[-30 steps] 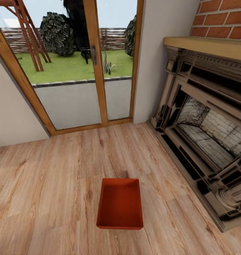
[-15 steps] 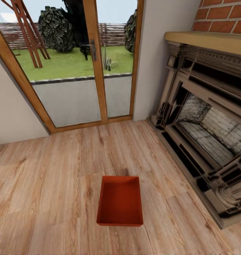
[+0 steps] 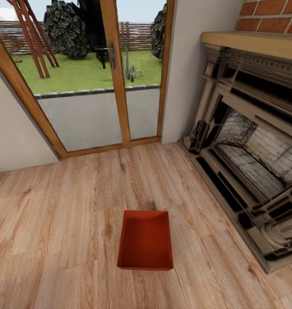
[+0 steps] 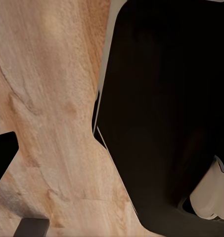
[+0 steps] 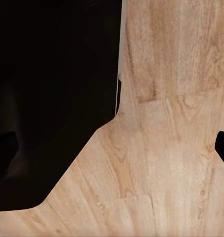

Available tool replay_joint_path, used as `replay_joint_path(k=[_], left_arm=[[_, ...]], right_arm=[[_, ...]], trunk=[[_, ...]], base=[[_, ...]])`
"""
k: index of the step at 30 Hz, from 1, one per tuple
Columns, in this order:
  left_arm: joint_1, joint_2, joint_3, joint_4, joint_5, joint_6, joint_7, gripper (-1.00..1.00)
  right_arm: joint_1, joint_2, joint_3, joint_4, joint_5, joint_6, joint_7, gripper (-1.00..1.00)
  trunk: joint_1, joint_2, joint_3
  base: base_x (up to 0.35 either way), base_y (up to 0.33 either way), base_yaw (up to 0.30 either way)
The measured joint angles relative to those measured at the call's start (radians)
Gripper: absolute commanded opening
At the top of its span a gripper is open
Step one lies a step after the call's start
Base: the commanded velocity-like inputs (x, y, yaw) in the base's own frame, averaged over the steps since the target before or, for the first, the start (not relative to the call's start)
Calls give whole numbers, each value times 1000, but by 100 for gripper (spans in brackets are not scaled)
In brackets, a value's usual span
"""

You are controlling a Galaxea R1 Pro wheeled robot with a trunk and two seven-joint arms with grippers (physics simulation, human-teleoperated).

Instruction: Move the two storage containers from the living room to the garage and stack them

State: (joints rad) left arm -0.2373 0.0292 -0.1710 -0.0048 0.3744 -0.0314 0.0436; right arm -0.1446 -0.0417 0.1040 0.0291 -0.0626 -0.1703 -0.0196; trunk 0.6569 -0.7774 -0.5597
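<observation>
Right now one storage container [image 3: 145, 245] sits on the light wood-plank floor [image 3: 56, 214], low in the middle of the head view, open side up and empty, its long sides running away from the robot. Only this one red-orange box is in sight. It stands well apart from the glass patio doors [image 3: 98, 77] in their wooden frame and from the ornate dark fireplace [image 3: 249, 163] under a brick chimney breast [image 3: 270, 19].

By its look, the box should handle as a light, rigid thing: thin straight walls, smooth and plain, no handles or lip to hook. Those smooth walls may be slippery, so I would judge the surest hold to be a squeeze from both sides, one gripper against each long wall near the middle, or a pinch over the rim on opposite walls.

Both wrist views look down on pale, grained planks beside the robot's black body [image 4: 166, 108]. Small dark shapes sit at the picture edges in each, perhaps fingertips, but I cannot tell how the jaws of either gripper stand. Neither arm reaches into the head view, so the pickup has not started.
</observation>
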Motion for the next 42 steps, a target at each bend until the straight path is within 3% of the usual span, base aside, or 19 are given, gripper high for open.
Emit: replay_joint_path(k=[42], left_arm=[[0,0,0,0,0,0,0,100]], right_arm=[[0,-1,0,0,0,-2,0,100]], trunk=[[0,0,-67]], base=[[0,0,0]])
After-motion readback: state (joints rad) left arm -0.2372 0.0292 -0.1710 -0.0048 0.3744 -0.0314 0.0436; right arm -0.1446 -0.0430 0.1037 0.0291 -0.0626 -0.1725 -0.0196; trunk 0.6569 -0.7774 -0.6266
